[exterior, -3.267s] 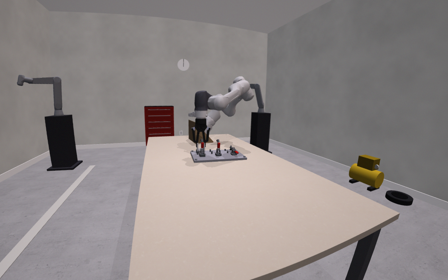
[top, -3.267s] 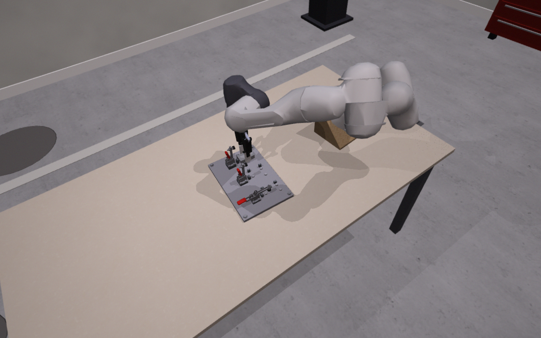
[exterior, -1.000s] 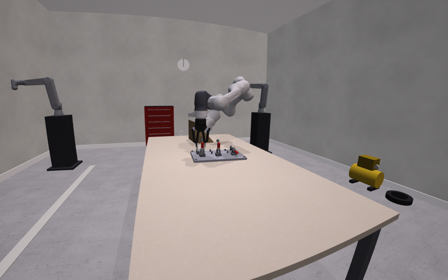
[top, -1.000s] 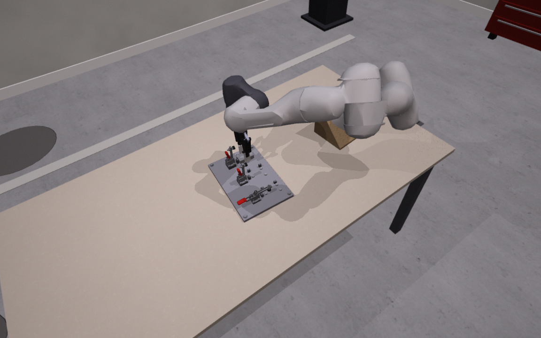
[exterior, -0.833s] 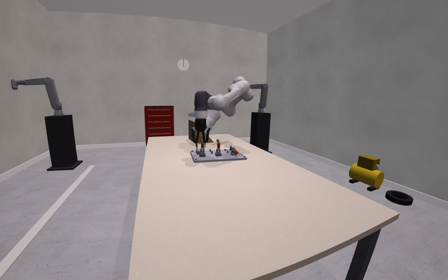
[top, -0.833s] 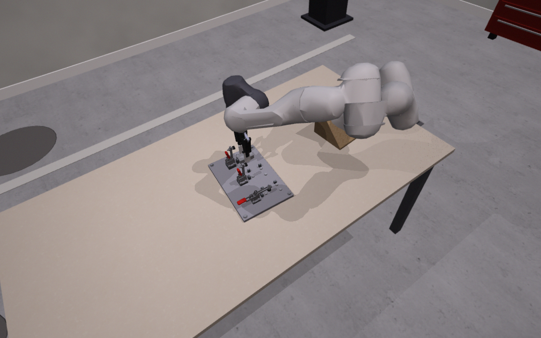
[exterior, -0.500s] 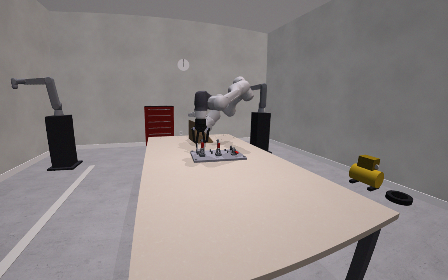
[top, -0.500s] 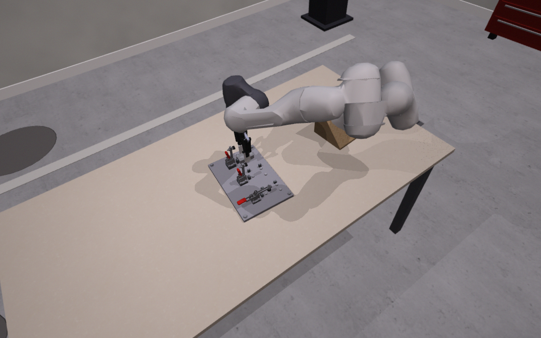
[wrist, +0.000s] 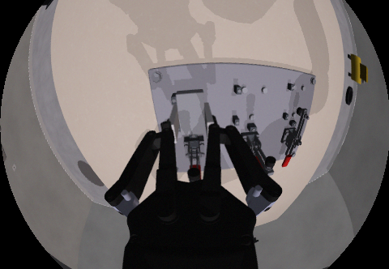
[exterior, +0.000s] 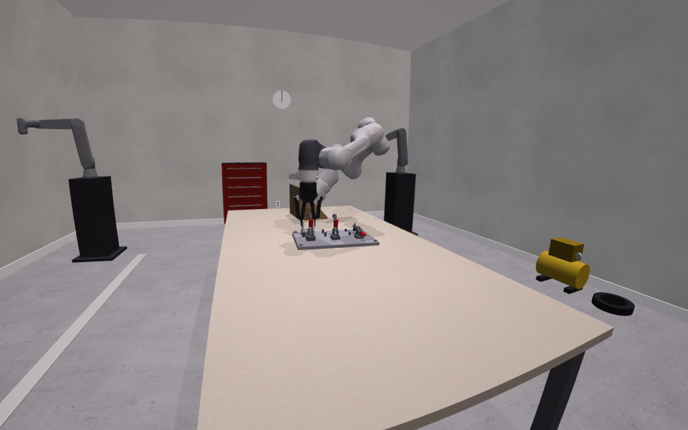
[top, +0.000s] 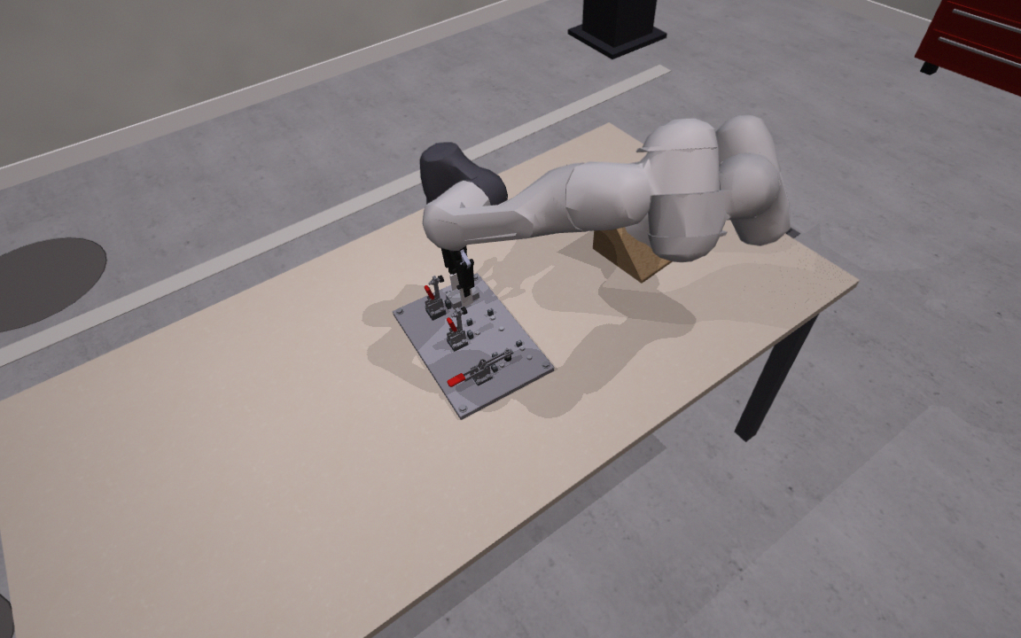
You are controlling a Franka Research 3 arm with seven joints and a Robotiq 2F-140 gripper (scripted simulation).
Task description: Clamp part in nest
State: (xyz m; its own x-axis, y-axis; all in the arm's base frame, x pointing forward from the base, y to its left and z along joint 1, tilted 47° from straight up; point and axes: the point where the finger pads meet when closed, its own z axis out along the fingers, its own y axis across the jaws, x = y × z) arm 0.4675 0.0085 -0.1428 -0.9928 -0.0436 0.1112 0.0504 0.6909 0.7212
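The grey fixture plate (top: pixel 472 349) lies on the table and carries three nests with red-handled clamps. My gripper (top: pixel 463 295) stands upright over the far nest and is shut on the part (wrist: pixel 190 109), a light grey block held by its long sides. The part lies low over that nest, lengthwise away from the clamp; I cannot tell whether it touches the pads. The far clamp (top: pixel 431 295) and the middle clamp (top: pixel 453 326) stand with handles up. The near clamp (top: pixel 472 375) lies flat, its handle pointing off the plate. The gripper also shows in the exterior view (exterior: pixel 308 214).
A brown wedge-shaped block (top: pixel 629 252) sits on the table behind the fixture, under my arm. The table's right edge is some way beyond the plate. Off the table stand a red drawer cabinet (exterior: pixel 243 189) and black pedestals (exterior: pixel 399 200).
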